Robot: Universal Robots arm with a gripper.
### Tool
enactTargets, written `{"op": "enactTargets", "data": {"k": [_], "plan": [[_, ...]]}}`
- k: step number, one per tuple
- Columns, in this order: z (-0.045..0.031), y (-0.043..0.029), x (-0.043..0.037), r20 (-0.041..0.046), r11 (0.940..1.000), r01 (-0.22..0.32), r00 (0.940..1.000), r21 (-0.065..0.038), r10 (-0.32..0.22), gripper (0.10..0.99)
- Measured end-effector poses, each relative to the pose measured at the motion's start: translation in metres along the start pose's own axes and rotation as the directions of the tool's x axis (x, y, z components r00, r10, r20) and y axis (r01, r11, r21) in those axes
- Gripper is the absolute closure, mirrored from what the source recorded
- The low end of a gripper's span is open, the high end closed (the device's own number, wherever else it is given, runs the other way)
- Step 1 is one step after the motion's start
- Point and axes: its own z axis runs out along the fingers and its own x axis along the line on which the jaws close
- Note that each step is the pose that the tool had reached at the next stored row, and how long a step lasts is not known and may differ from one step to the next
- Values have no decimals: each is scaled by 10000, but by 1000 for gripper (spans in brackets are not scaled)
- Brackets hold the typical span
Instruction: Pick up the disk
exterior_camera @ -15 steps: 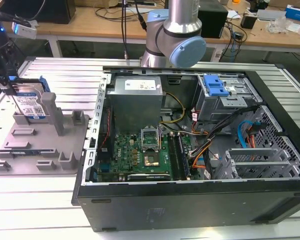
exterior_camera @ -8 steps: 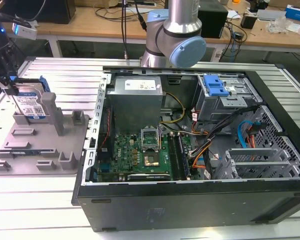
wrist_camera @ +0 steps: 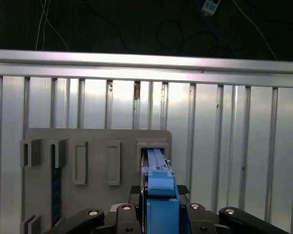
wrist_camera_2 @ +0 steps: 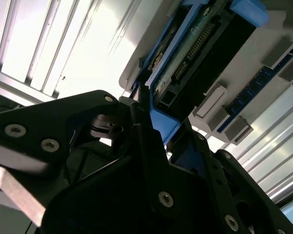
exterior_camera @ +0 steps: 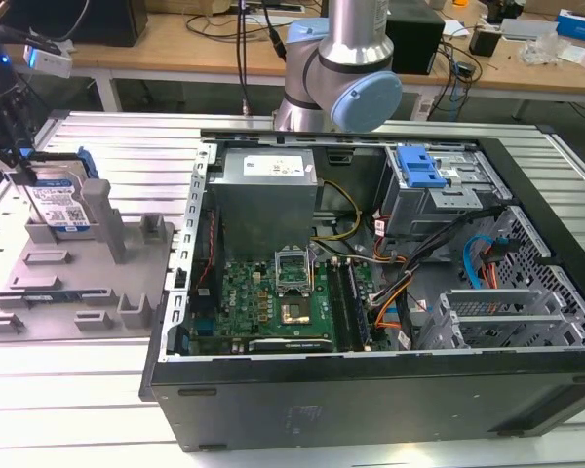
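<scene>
At the exterior view's left edge, the disk [exterior_camera: 58, 203] stands on edge in the grey fixture [exterior_camera: 78, 283] on the table [exterior_camera: 68, 409], label facing the camera, long axis running upward. The gripper [wrist_camera: 158, 214] sits over it, fingers [wrist_camera_2: 146, 141] clamped on its blue side rails.

We are in a robotics or electronics lab. An open computer case [exterior_camera: 370, 292] with its circuit board [exterior_camera: 273, 302] and cables bared lies on a ribbed metal table [exterior_camera: 78, 390] beside a grey fixture [exterior_camera: 68, 283], with the robot arm [exterior_camera: 341, 68] standing behind it. Wooden workbenches [exterior_camera: 175, 49] strewn with cables and boxes line the background.
</scene>
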Motion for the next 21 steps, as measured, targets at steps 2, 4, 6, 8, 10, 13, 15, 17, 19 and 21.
{"op": "enactTargets", "data": {"k": [2, 4, 6, 8, 10, 13, 15, 17, 19, 21], "plan": [[2, 0, 0, 0, 10000, 0, 10000, 1, 0, 718], [5, 1, 0, 1, 10000, 0, 10000, 2, 0, 718], [5, 3, 0, 1, 10000, -11, 10000, 2, 11, 718], [5, 6, 1, 1, 10000, -23, 10000, 1, 23, 718], [5, 11, 10, 2, 10000, -26, 10000, 1, 26, 718], [-14, 18, 20, 2, 10000, -27, 10000, 2, 27, 718], [-32, 18, 20, 2, 10000, -27, 10000, 1, 27, 718], [-59, 17, 21, 2, 10000, -26, 10000, 1, 26, 718], [-90, 17, 21, 4, 10000, -26, 10000, 1, 26, 718], [-146, 17, 22, 14, 10000, -26, 10000, 3, 26, 718]]}}
